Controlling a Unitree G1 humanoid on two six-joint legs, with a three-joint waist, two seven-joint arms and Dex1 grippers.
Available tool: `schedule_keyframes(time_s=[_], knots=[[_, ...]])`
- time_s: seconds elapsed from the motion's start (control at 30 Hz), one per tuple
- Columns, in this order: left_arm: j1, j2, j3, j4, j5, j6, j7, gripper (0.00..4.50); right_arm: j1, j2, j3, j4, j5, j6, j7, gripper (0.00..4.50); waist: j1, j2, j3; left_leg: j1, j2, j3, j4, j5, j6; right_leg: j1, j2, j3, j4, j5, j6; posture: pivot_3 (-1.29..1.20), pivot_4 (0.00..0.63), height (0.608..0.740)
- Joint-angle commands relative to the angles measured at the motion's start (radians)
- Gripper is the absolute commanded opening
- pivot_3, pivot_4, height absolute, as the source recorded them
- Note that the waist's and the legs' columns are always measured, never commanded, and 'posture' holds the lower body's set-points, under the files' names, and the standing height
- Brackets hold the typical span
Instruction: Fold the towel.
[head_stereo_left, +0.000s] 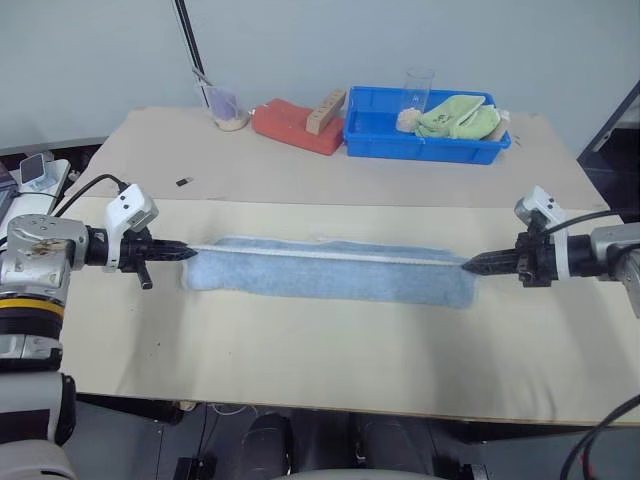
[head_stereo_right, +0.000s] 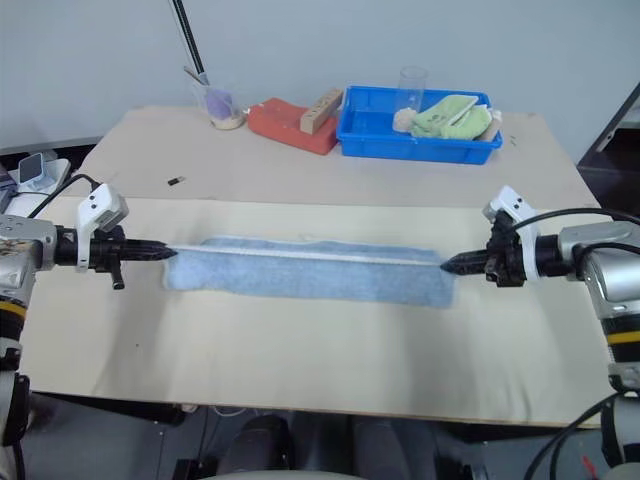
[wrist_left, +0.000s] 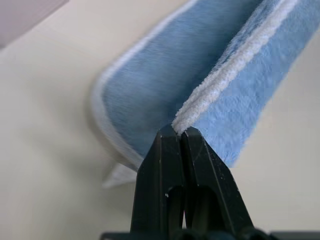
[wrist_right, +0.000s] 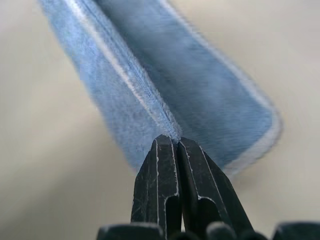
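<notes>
**Towel stretched taut between two grippers over the table**

The light blue towel (head_stereo_left: 330, 268) hangs in a long, narrow band across the middle of the beige table (head_stereo_left: 330, 370), its long axis running straight from one side of the robot to the other. Its white-edged top hem is pulled into a tight line, while the lower part of the cloth appears to rest on the tabletop beneath. The left gripper (head_stereo_left: 190, 253) is clamped on the hem at the towel's left end, its black fingers pressed together on the white edging, as the left wrist view shows close up (wrist_left: 179, 131). The right gripper (head_stereo_left: 468, 266) is pinched the same way on the opposite end (wrist_right: 176, 138). Each arm points inward along the towel's length, so the cloth lies directly ahead of both sets of fingertips, and neither arm is nearer than the other: each has its own end.

By the look of it, the fold turns on that shared line. The hem would need to be carried across the towel's short width, both ends together, to keep the edges square.

At the far edge of the table, well apart from the towel, stand a blue bin (head_stereo_left: 375, 140) holding a light green cloth (head_stereo_left: 458, 117), a red-orange pad (head_stereo_left: 290, 128) and a clear cup (head_stereo_left: 228, 106).
</notes>
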Motion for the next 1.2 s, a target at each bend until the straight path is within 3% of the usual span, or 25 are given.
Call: schedule_keyframes(time_s=[0.03,0.33,0.43,0.53,0.77,0.97,1.1,1.2], knots=[[-0.064,-0.008,0.018,0.076,0.023,-0.037,0.039,0.00,-0.060,0.001,0.006,0.053,-0.037,-0.026,0.009,0.01,0.001,0.000,0.000,-0.001,0.000,0.000,0.000,0.000,0.000,-0.001,0.000,0.000,0.000,0.000,0.000,0.00,0.150,0.649],[-0.147,-0.090,0.029,0.226,0.064,-0.120,0.148,0.00,-0.174,0.084,0.022,0.202,-0.107,-0.041,-0.031,0.01,0.000,0.000,0.000,-0.002,-0.001,-0.001,0.001,0.000,0.000,0.000,-0.001,0.000,0.001,0.001,0.000,0.00,0.150,0.649],[-0.168,-0.106,0.024,0.266,0.085,-0.165,0.195,0.00,-0.187,0.099,0.009,0.225,-0.120,-0.057,-0.047,1.06,0.001,0.000,0.000,-0.002,-0.001,-0.002,0.001,0.000,0.000,0.000,-0.001,0.000,0.001,0.002,-0.002,0.00,0.150,0.649],[-0.177,-0.106,-0.001,0.309,0.130,-0.237,0.225,0.97,-0.186,0.105,-0.008,0.226,-0.113,-0.054,-0.049,2.07,-0.001,0.000,0.000,-0.002,-0.001,-0.002,0.001,0.000,0.000,0.000,-0.001,0.000,0.001,0.002,-0.002,0.00,0.150,0.649],[-0.177,-0.099,0.017,0.370,0.165,-0.301,0.294,4.36,-0.141,0.129,-0.135,0.187,-0.081,-0.116,-0.156,4.47,-0.002,0.000,0.000,-0.003,-0.001,-0.004,0.001,0.000,0.000,0.000,-0.001,0.000,0.002,0.002,-0.002,0.00,0.150,0.649],[-0.132,-0.092,0.066,0.255,0.091,-0.337,0.195,4.44,0.038,0.139,-0.251,-0.044,-0.056,-0.130,-0.266,4.49,0.001,0.000,-0.001,-0.004,-0.001,-0.006,0.002,0.000,0.000,0.000,-0.001,0.000,0.002,0.002,-0.002,0.00,0.150,0.649],[0.067,-0.099,0.087,-0.199,-0.074,-0.193,0.043,4.44,0.270,0.188,-0.376,-0.318,0.003,-0.074,-0.372,4.49,0.003,0.001,-0.001,-0.005,0.000,-0.010,0.002,0.000,0.000,0.005,-0.003,0.001,0.006,0.000,0.000,0.00,0.150,0.649],[0.154,-0.110,0.085,-0.391,-0.135,-0.124,0.025,4.44,0.346,0.235,-0.405,-0.393,0.008,-0.055,-0.459,4.49,0.002,0.001,-0.001,-0.003,0.000,-0.011,0.002,0.000,-0.001,0.008,-0.003,0.002,0.006,-0.002,0.001,0.00,0.150,0.649]])
